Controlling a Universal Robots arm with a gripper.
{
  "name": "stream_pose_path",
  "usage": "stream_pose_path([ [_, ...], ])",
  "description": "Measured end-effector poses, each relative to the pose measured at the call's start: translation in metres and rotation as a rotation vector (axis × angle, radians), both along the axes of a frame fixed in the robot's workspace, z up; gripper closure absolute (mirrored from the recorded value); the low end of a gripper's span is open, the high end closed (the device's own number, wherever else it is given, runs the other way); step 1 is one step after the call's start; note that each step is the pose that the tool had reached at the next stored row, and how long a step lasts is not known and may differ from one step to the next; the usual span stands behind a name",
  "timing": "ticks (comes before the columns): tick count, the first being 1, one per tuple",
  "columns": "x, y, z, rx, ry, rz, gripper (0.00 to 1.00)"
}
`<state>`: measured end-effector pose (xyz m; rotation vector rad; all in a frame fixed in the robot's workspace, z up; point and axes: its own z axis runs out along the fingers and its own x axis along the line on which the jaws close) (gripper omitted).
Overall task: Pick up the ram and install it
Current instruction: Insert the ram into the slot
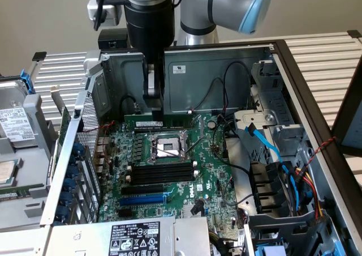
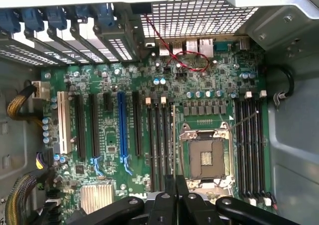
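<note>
Gripper (image 1: 155, 118) pinching the ram (image 1: 139, 123), stick level along the far edge of the motherboard (image 1: 209, 171), just beyond the bare processor socket (image 1: 168, 147), inside an open computer case (image 1: 203, 80).

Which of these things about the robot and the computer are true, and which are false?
1. The tool is shut on the ram. True.
2. The ram is plugged into the blue slot. False: the blue slot is empty, and the ram is at the tool's tip, near the back wall of the case.
3. The four long black slots beside the socket have nothing in them. True.
4. The case has its lid on. False: it lies open, and the green board inside shows.
</note>
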<state>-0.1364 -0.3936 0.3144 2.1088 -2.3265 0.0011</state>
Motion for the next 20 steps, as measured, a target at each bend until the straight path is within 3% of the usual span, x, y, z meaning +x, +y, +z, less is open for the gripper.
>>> stream_pose_path([
  [20,0.000,-0.0055,-0.0364,0.0001,0.0000,0.000,0.88],
])
